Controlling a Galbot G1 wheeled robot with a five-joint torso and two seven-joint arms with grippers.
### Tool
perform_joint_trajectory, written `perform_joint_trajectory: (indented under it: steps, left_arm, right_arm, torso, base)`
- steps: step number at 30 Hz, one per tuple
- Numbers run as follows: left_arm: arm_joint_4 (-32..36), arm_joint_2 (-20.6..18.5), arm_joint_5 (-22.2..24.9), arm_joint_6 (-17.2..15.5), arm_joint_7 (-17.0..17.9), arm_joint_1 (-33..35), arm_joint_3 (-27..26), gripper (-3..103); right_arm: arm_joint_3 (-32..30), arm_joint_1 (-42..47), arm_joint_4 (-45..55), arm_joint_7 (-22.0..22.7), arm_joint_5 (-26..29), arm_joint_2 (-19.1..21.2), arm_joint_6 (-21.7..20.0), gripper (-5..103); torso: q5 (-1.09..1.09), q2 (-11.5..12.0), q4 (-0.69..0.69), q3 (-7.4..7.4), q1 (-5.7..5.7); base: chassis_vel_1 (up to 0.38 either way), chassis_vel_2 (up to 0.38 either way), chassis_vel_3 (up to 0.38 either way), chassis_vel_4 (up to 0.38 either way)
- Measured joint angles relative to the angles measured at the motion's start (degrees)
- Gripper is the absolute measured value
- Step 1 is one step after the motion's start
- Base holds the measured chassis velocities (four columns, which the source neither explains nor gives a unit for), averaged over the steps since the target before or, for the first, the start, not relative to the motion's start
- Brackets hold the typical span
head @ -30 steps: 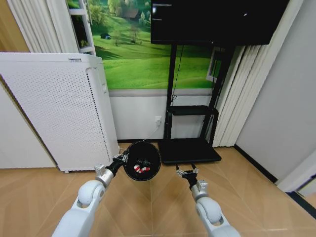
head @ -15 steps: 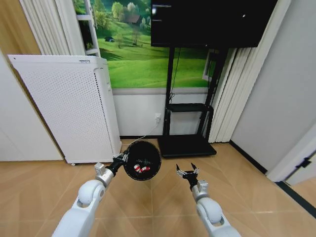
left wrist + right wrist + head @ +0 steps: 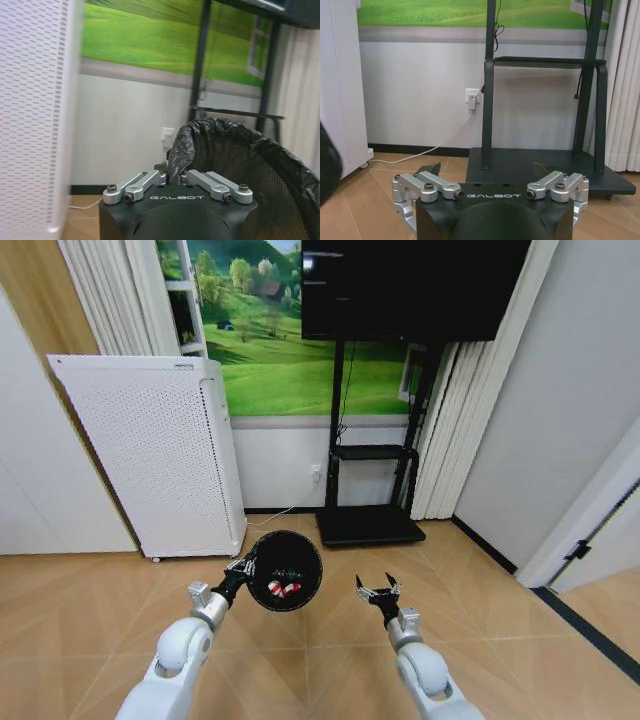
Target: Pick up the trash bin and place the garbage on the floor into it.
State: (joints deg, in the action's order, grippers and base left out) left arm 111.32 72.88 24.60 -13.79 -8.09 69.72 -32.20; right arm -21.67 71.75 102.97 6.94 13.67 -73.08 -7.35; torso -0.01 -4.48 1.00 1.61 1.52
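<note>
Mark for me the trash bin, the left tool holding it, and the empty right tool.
trash bin (image 3: 286,570): head view, on the dark inside of its open mouth.
left tool (image 3: 243,567): head view, where its fingers clamp the bin's rim.
right tool (image 3: 377,585): head view, midway between its spread fingertips.

right claw (image 3: 489,172) spread wide before black stand base (image 3: 540,170), wall socket (image 3: 472,95)

The trash bin (image 3: 235,165) is cut off by the left wrist view's edge. Inside it, in the head view, red-and-white garbage (image 3: 283,587) is too small to identify; its base stays hidden.
</note>
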Motion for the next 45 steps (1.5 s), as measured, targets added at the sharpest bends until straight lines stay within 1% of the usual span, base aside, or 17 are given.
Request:
perform_joint_trajectory:
  steps: [4, 6, 7, 10, 11, 13, 18, 19, 22, 24, 25, 27, 28, 30, 34, 39, 45]
  left_arm:
    - [1.3, 0.7, 0.0, -0.1, 1.0, 2.3, -2.4, 7]
    - [2.9, 0.8, 0.5, -0.2, 1.2, 5.4, -3.7, 7]
    - [2.9, 0.8, 0.5, -0.2, 1.2, 5.4, -3.7, 7]
    - [5.3, 1.7, 0.4, -0.2, 1.0, 10.2, -4.2, 7]
    - [5.3, 1.7, 0.4, -0.2, 1.0, 10.2, -4.2, 7]
    - [7.2, 3.8, -0.6, 0.4, 0.5, 14.1, -4.2, 7]
    - [8.4, 5.9, -2.1, 1.4, -0.4, 17.7, -4.6, 7]
    - [8.1, 6.7, -2.5, 2.0, -1.1, 19.0, -5.4, 7]
    - [6.4, 6.5, -2.7, 2.8, -2.3, 19.4, -6.4, 7]
    - [2.1, 4.8, -2.9, 4.4, -5.0, 19.0, -8.4, 7]
    - [2.1, 4.8, -2.9, 4.4, -5.0, 19.0, -8.4, 7]
    - [-1.6, 3.6, -3.1, 5.9, -6.7, 18.6, -10.8, 7]
    - [-1.6, 3.6, -3.1, 5.9, -6.7, 18.6, -10.8, 7]
    - [-3.1, 3.4, -2.2, 6.5, -7.9, 18.8, -12.6, 7]
    - [-4.4, 4.0, 0.1, 7.6, -10.0, 20.6, -15.2, 7]
    - [-4.9, 4.2, 1.0, 8.8, -10.6, 22.5, -16.8, 7]
    - [-7.3, 3.7, 2.4, 11.7, -11.9, 25.4, -19.2, 7]
  right_arm:
    - [0.1, -0.3, -0.5, 0.0, 0.0, -0.1, 0.0, 100]
    - [0.2, -0.5, -0.8, 0.0, -0.1, -0.1, -0.1, 100]
    - [0.2, -0.5, -0.8, 0.0, -0.1, -0.1, -0.1, 100]
    - [0.2, -0.8, -1.0, 0.0, -0.1, -0.2, -0.2, 100]
    - [0.2, -0.8, -1.0, 0.0, -0.1, -0.2, -0.2, 100]
    - [0.2, -0.9, -0.9, 0.0, -0.1, -0.1, -0.4, 100]
    - [-0.2, -0.9, -0.5, 0.2, 0.1, 0.2, -0.6, 100]
    - [-0.8, -0.4, 0.0, 0.3, 0.2, 0.4, -0.7, 100]
    - [-1.5, 0.3, 0.5, 0.8, 0.2, 0.5, -0.7, 100]
    - [-2.3, 1.3, 1.1, 1.2, 0.2, 0.5, -0.7, 100]
    - [-2.3, 1.3, 1.1, 1.2, 0.2, 0.5, -0.7, 100]
    - [-2.3, 1.5, 1.3, 1.3, 0.2, 0.3, -0.7, 100]
    - [-2.3, 1.5, 1.3, 1.3, 0.2, 0.3, -0.7, 100]
    - [-2.0, 1.5, 1.3, 1.4, 0.2, 0.3, -0.8, 100]
    - [-1.8, 1.4, 1.6, 1.6, 0.2, 0.8, -1.2, 100]
    - [-1.7, 1.2, 1.9, 1.9, 0.5, 1.4, -1.5, 100]
    - [-1.3, 1.4, 2.4, 2.6, 0.5, 1.5, -2.0, 100]
  torso:
    - [0.01, 0.0, 0.01, -0.01, 0.00]
    - [0.01, 0.0, 0.01, -0.01, -0.01]
    - [0.01, 0.0, 0.01, -0.01, -0.01]
    - [0.01, 0.0, 0.01, -0.02, -0.01]
    - [0.01, 0.0, 0.01, -0.02, -0.01]
    - [0.00, 0.0, -0.01, -0.02, -0.01]
    - [0.01, 0.0, 0.01, -0.02, -0.01]
    - [0.00, 0.0, 0.00, -0.02, -0.02]
    - [0.02, 0.0, 0.00, -0.02, -0.02]
    - [-0.02, 0.0, 0.03, -0.02, -0.02]
    - [-0.02, 0.0, 0.03, -0.02, -0.02]
    - [0.00, 0.0, 0.02, -0.02, -0.02]
    - [0.00, 0.0, 0.02, -0.02, -0.02]
    - [0.01, 0.0, -0.01, -0.02, -0.02]
    - [0.00, 0.0, 0.01, -0.02, -0.02]
    - [0.00, 0.0, 0.01, -0.02, -0.02]
    - [0.00, 0.0, 0.01, -0.02, -0.02]
  base:
    - [-0.014, 0.014, 0.012, -0.008]
    - [0.000, 0.000, 0.000, 0.000]
    - [0.000, 0.000, 0.000, 0.000]
    - [0.000, 0.000, 0.000, 0.000]
    - [0.000, 0.000, 0.000, 0.000]
    - [0.000, 0.000, 0.000, 0.000]
    - [0.000, 0.000, 0.000, 0.000]
    - [0.000, 0.000, 0.000, 0.000]
    - [0.000, 0.000, 0.000, 0.000]
    - [0.000, 0.000, 0.000, 0.000]
    - [0.000, 0.000, 0.000, 0.000]
    - [0.000, 0.000, 0.000, 0.000]
    - [0.000, 0.000, 0.000, 0.000]
    - [0.000, 0.000, 0.000, 0.000]
    - [0.000, 0.000, 0.000, 0.000]
    - [0.000, 0.000, 0.000, 0.000]
    - [0.000, 0.000, 0.000, 0.000]
